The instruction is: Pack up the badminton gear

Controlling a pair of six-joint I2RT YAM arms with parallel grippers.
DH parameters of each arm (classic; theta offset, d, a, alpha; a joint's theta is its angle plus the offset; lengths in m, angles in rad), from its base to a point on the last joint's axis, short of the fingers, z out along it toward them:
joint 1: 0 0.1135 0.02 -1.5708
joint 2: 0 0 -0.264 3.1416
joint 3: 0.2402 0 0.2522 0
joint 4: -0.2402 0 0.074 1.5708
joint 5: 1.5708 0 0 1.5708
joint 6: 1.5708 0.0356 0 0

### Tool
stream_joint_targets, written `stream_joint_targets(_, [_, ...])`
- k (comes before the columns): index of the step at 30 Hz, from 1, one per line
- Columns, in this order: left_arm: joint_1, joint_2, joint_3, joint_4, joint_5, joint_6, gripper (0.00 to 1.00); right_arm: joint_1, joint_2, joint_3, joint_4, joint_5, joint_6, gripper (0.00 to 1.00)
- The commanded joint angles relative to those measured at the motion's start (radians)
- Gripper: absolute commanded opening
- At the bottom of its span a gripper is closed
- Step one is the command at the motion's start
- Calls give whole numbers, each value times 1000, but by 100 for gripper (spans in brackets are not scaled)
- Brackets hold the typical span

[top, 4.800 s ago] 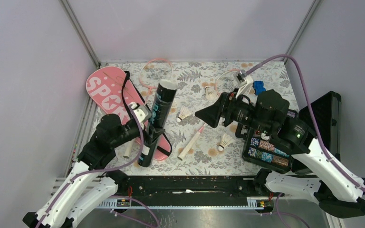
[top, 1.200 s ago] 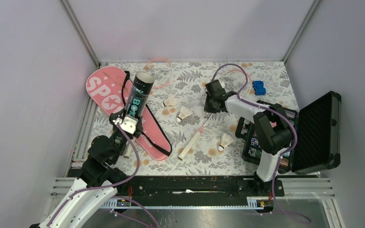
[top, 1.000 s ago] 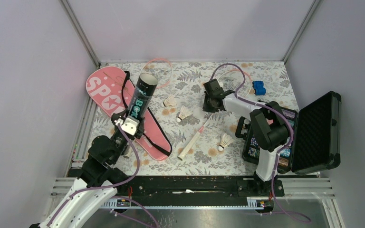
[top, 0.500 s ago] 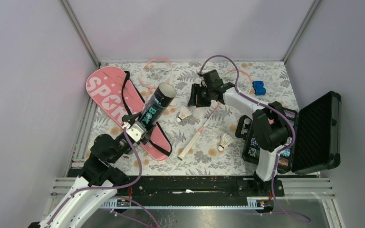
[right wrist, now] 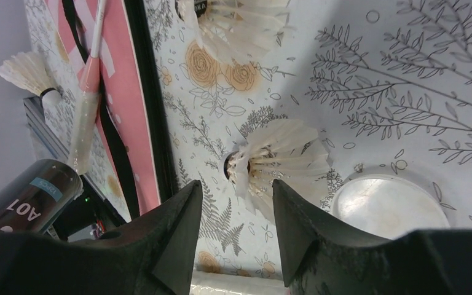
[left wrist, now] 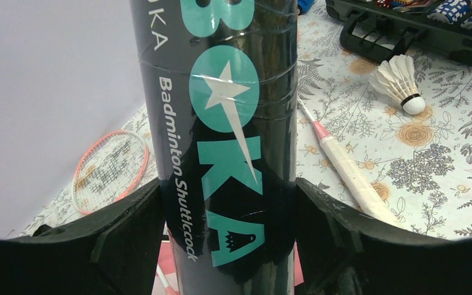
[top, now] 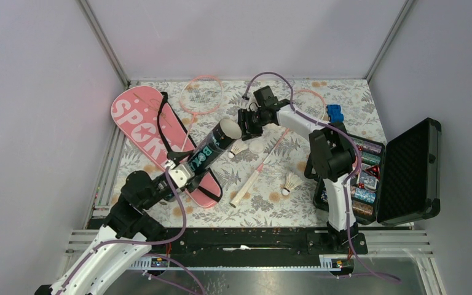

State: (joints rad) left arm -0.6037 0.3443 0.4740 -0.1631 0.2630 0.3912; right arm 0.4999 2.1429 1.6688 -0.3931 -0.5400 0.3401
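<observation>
Right claw (right wrist: 235, 184), fingers now parted and empty, has gone down over a shuttlecock on the table. Left claw (left wrist: 227, 203) grips the black tube, tipped lower than before. On the tabletop (top: 344, 98): at least four shuttlecocks (right wrist: 279, 160), two rackets (top: 255, 172), one pink bag (top: 138, 120).

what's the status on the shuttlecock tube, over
Left gripper clamped on black tube, held tilted. Right gripper open, empty, over a loose shuttlecock. White lid beside it.
</observation>
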Motion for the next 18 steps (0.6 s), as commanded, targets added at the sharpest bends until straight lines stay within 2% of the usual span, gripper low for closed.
stream_joint_targets(1, [2,7,6,75,40,2,29,-5,17,46,-51,-84,-23,51])
stream_joint_targets(4, [3,15,6,74,23,4,29,-5,23,32,-31,-110,-10,46])
stream_joint_targets(6, [2,24,8,73,20,0,29,-6,15,25,-32,-112,-10,35])
stream_joint_targets(9, [2,38,10,71,18,0,29,-6,-30,4,-27,-95,-23,14])
stream_joint_targets(12, [2,42,11,72,-11,-7,28,-10,-96,-19,-26,-88,-28,2])
stream_joint_targets(18, [2,85,41,37,-24,-4,28,-37,-315,-112,26,-49,20,0])
